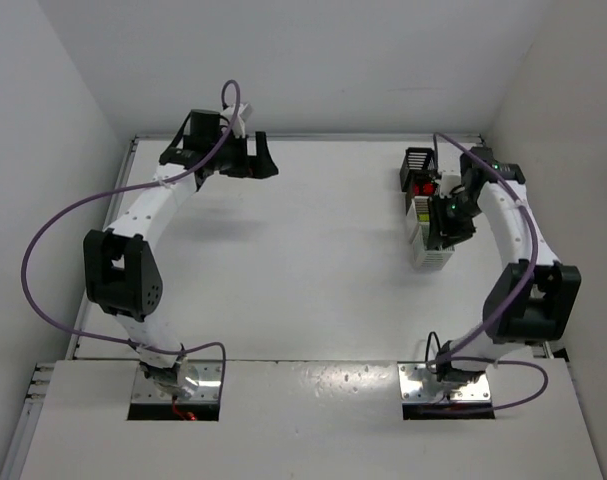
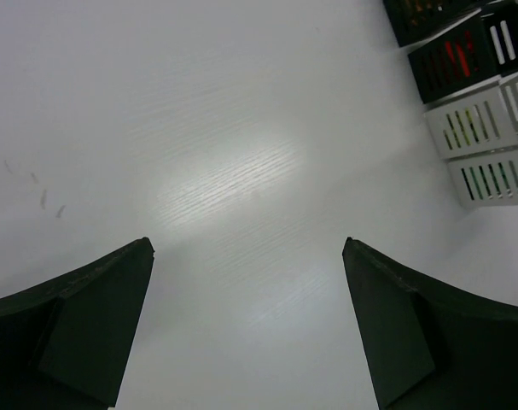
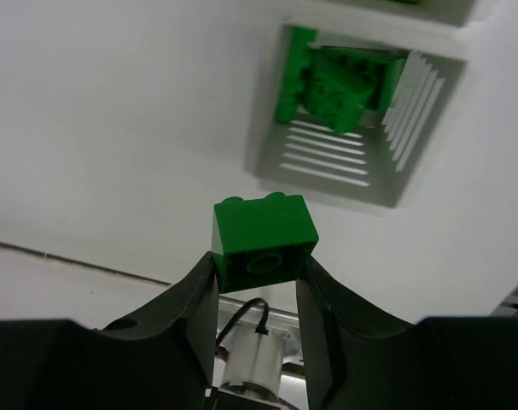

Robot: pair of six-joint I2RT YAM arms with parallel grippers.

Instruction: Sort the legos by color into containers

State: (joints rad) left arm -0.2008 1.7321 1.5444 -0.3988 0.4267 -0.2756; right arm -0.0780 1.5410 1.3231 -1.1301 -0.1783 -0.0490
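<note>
Green lego [image 3: 264,242] sits pinched in right hand [image 3: 259,266] above white container [image 3: 323,162].

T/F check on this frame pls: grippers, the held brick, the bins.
1. The right gripper grips a green brick. True.
2. The left gripper is shut on a red brick. False: it is open and empty, over the table.
3. The white bin in the right wrist view holds green bricks. True.
4. All four bins are white. False: two of the row are black bins.
</note>
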